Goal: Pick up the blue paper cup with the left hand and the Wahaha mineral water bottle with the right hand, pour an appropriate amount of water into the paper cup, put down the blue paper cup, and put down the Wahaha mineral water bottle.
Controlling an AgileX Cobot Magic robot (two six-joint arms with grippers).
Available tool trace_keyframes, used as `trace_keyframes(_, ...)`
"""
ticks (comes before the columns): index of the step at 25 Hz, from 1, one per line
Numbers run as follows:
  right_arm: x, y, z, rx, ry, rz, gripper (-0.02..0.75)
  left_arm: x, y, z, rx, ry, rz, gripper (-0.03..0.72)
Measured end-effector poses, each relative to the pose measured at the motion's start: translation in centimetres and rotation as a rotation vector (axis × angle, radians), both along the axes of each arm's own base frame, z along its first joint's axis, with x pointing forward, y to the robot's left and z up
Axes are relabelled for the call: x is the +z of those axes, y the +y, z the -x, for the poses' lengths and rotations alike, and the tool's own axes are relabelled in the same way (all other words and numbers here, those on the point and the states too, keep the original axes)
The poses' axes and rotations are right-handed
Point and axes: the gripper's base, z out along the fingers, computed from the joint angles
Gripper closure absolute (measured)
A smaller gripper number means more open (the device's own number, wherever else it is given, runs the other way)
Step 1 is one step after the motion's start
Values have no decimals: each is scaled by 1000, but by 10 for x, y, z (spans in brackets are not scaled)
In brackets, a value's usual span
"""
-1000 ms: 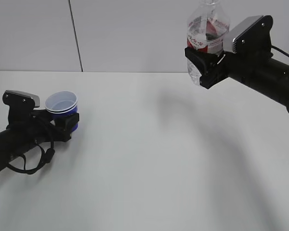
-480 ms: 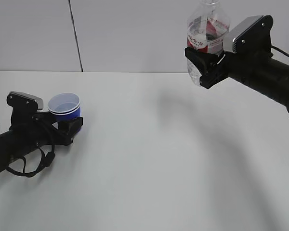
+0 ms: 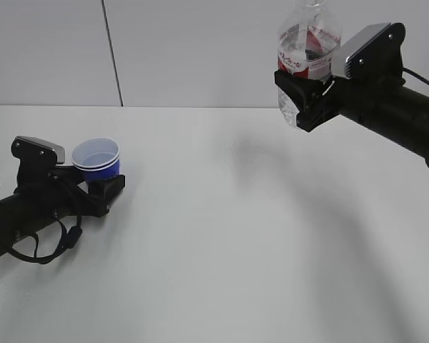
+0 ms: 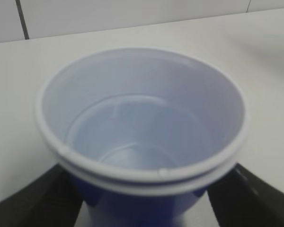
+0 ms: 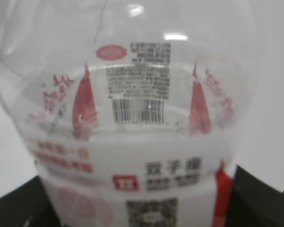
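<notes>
The blue paper cup (image 3: 96,156) stands upright on the white table at the left, holding some water (image 4: 142,142). My left gripper (image 3: 104,175) straddles its lower body with the jaws open; a strip of table shows between the cup and the right finger (image 4: 255,198). High at the upper right, my right gripper (image 3: 304,96) is shut on the Wahaha mineral water bottle (image 3: 307,43), which is upright and well above the table, its top cut off by the frame edge. The right wrist view is filled by the bottle's red-and-white label (image 5: 137,118).
The white table (image 3: 222,229) stretches between the two arms, with the bottle arm's shadow across its right half. A pale wall with a dark vertical seam (image 3: 112,50) stands behind the table's far edge.
The left arm has shifted slightly right with the cup and its fingers have spread away from the cup's sides. The right arm and the bottle have not moved.
</notes>
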Motion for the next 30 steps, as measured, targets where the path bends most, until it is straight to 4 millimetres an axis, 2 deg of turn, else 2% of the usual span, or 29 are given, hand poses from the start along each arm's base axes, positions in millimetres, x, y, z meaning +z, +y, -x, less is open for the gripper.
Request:
trace_keyframes(9, 0, 0, 0, 0, 0, 0, 253, 0, 0, 0, 0, 0, 0, 62)
trace_keyframes(17, 0, 0, 0, 1, -2, -1, 253, -7, 5, 15, 36, 59, -6, 63)
trace_keyframes(23, 0, 0, 0, 1, -3, -2, 253, 6, 10, 29, 68, 62, -5, 67)
trace_keyframes(30, 0, 0, 0, 2, -3, -2, 253, 22, 16, 56, 75, 68, -39, 102)
